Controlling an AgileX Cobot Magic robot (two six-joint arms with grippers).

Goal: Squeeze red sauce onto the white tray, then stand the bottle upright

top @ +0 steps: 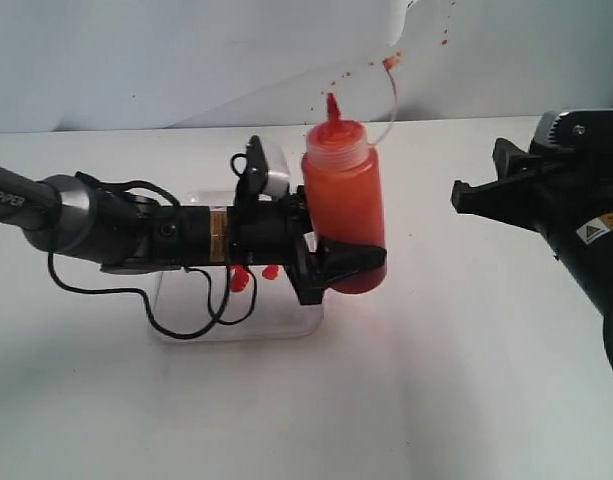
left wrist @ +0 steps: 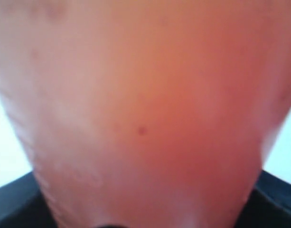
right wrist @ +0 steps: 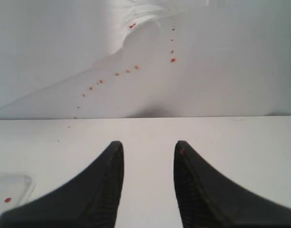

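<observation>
1. At the bottle's (top: pixel 343 195) lower body, the left gripper (top: pixel 348 265) is clamped tight. One dark finger (top: pixel 336 262) crosses the front near the base, and the other is hidden behind.
2. Seen from the left wrist, the bottle (left wrist: pixel 145 114) fills the view as a blurred orange-red wall, right up against the camera.
3. Its long axis is vertical, with the red nozzle (top: pixel 333 108) pointing straight up. A thin clear strap (top: pixel 393 100) loops up from the neck.
4. The body is translucent orange-red and looks filled to the shoulder. Whether the base touches the table (top: pixel 436 380) cannot be told.
5. The bottle is just beside the tray (top: pixel 286 328), which lies under the left arm. Two small blobs of sauce (top: pixel 239 279) sit on the tray.
6. Well apart to the right, the right gripper (right wrist: pixel 147 159) hangs over bare table, fingers (right wrist: pixel 105 185) spread with nothing between them.
7. Red specks (right wrist: pixel 136 67) dot the wall (right wrist: pixel 50 47) behind.
</observation>
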